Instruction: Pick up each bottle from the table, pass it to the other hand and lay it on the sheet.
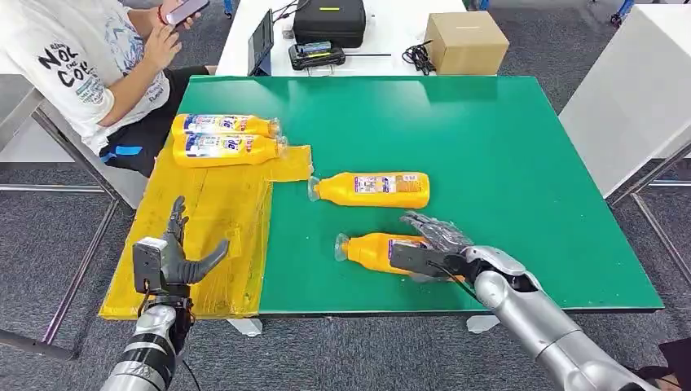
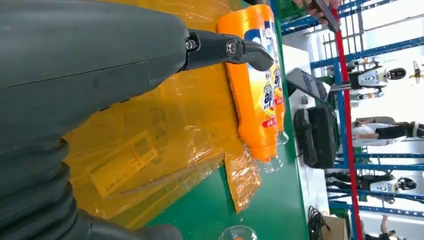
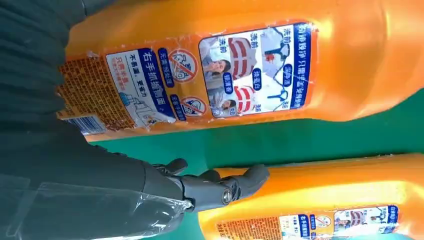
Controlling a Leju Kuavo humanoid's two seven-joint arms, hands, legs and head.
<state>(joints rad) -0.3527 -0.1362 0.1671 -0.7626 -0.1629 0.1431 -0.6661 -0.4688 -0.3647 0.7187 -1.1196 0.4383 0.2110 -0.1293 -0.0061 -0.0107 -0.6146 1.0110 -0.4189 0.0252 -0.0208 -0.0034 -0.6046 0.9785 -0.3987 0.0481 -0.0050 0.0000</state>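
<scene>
A humanoid robot reached for the nearest orange bottle lying on a green tabletop.

The right hand (image 1: pixel 436 244) lay over the base end of the near bottle (image 1: pixel 371 248), fingers draped on it; whether they gripped it I cannot tell; the bottle rested on the tabletop (image 1: pixel 505 138), cap toward the sheet; a second bottle (image 1: pixel 373 189) lay just beyond; two laid bottles (image 1: pixel 224 138) rested side by side at the far end of the yellow sheet (image 1: pixel 204 244); the left hand (image 1: pixel 175 257) hovered over the sheet, fingers spread, empty. The step looked like the pickup; next would call for closing firmly, lifting, then handing across.
</scene>
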